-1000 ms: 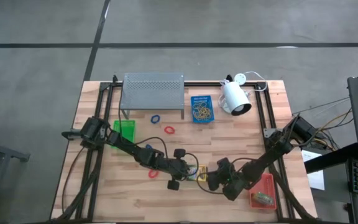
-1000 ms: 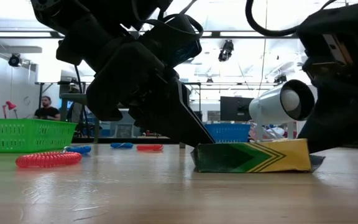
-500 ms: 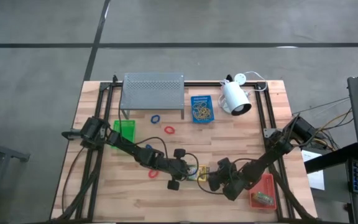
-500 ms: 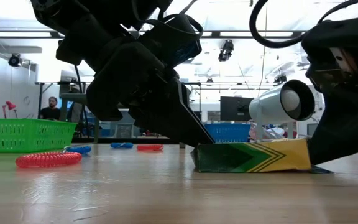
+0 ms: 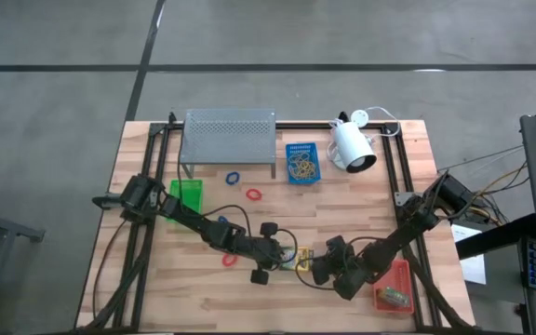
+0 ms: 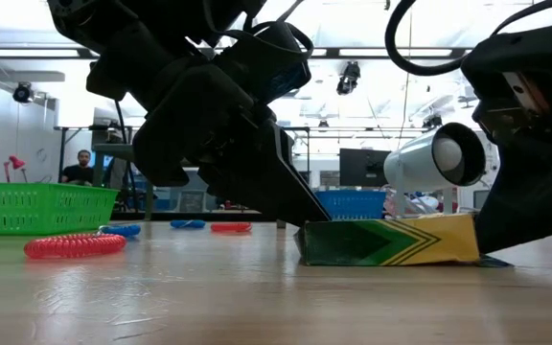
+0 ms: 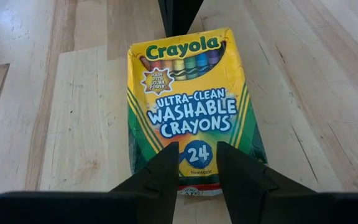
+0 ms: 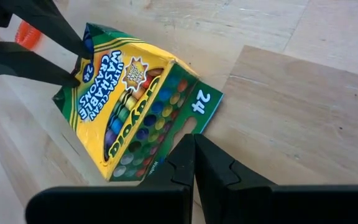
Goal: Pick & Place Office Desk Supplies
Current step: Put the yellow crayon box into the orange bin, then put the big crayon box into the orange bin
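Observation:
A yellow-and-green crayon box (image 7: 188, 106) lies flat on the table near its front middle (image 5: 299, 261). My left gripper (image 7: 197, 152) is open, and both fingertips rest on the box's printed face at one end. My right gripper (image 8: 194, 138) is shut at the box's other end, where a green flap (image 8: 199, 102) stands open. A red coiled loop (image 6: 75, 244) lies to the left of the left gripper. A red-orange tray (image 5: 400, 275) at the front right holds another small box (image 5: 396, 297). My left gripper presses down on the box's yellow face, near the end with the "24" mark (image 7: 197, 154); its spread fingers (image 7: 161, 169) are both on top of the box, not on its sides. They slant down from the table's left and lie along the box, which rests on the table. My right gripper has its shut fingertips (image 8: 185, 149) against the open flap (image 8: 191, 121) at the box's crayon-tip end. It slants down from the table's right. The fingers hide whether they lie on the flap or under it.
A green tray (image 5: 189, 194) stands at the left. A blue tray (image 5: 301, 163) with tan rubber bands, a white lamp (image 5: 354, 147) and a grey perforated shelf (image 5: 229, 135) line the far side. A blue loop (image 5: 232, 176) and a red loop (image 5: 253, 194) lie mid-table.
My right gripper has tipped a little at the box's flap end, and in the low view the flap beneath that end now lies flatter on the table. The box and my left gripper have kept still.

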{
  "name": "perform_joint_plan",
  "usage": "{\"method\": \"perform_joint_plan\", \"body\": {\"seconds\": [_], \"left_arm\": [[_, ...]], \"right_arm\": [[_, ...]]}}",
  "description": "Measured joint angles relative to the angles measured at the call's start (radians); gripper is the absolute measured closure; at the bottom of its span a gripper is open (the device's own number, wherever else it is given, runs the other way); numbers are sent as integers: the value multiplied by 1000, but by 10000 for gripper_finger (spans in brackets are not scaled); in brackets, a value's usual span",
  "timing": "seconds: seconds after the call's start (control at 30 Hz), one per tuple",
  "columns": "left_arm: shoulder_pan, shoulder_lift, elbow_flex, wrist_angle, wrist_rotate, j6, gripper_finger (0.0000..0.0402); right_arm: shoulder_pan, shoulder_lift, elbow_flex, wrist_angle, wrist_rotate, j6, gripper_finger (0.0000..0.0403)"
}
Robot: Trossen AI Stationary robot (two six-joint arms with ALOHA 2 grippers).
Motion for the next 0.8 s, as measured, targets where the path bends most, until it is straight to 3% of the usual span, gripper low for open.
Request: {"method": "perform_joint_plan", "body": {"seconds": [0.73,0.8], "left_arm": [[0,0,0,0,0,0,285],[0,0,0,13,-36,-24,285]], "right_arm": [[2,-78,0,0,59,-45,394],[3,-76,0,0,63,-28,394]]}}
